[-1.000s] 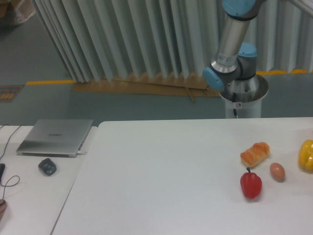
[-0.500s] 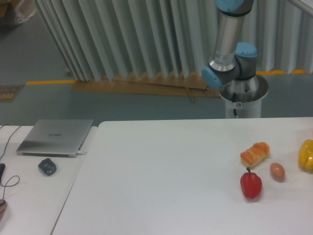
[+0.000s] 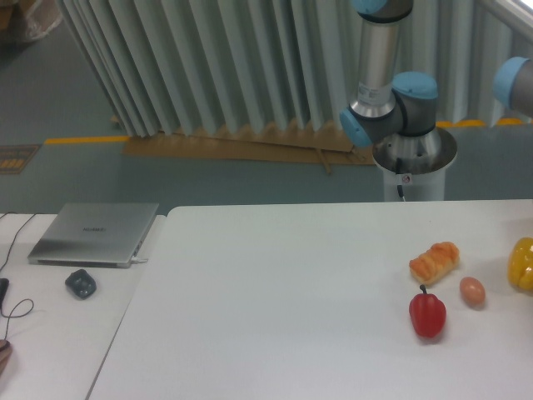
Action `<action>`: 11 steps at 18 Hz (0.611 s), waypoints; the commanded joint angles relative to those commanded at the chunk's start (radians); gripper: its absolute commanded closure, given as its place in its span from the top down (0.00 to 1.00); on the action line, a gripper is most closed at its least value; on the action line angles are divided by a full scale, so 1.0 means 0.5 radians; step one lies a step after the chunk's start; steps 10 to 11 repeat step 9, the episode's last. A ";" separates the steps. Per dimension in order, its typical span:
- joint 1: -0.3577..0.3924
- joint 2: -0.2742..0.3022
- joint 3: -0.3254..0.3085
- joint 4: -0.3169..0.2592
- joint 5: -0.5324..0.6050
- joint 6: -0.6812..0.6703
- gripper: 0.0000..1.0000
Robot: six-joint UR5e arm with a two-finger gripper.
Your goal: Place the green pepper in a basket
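From where I stand the gripper is out of sight, so I cannot tell its state. No green pepper or basket shows either. The red pepper (image 3: 427, 314) and yellow pepper (image 3: 522, 263) could get grabbed by mistake.

UR5e arm (image 3: 379, 58), silver tubes with light-blue joint caps

The usual look: brushed silver-grey tube links, rounded light-blue caps on the joints, darker grey joint housings. It sits on a white round pedestal (image 3: 413, 171) with a shiny metal top ring, right behind the table's (image 3: 275, 300) far edge. There's a small red-and-white sticker on the pedestal front with a thin dark cable hanging just under it. 1 more blue cap peeks in at the right edge.
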 joint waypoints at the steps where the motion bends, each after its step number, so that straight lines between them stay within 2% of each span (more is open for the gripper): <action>1: -0.019 0.003 -0.006 0.003 -0.003 0.000 1.00; 11: -0.080 0.018 -0.018 0.003 -0.006 -0.052 1.00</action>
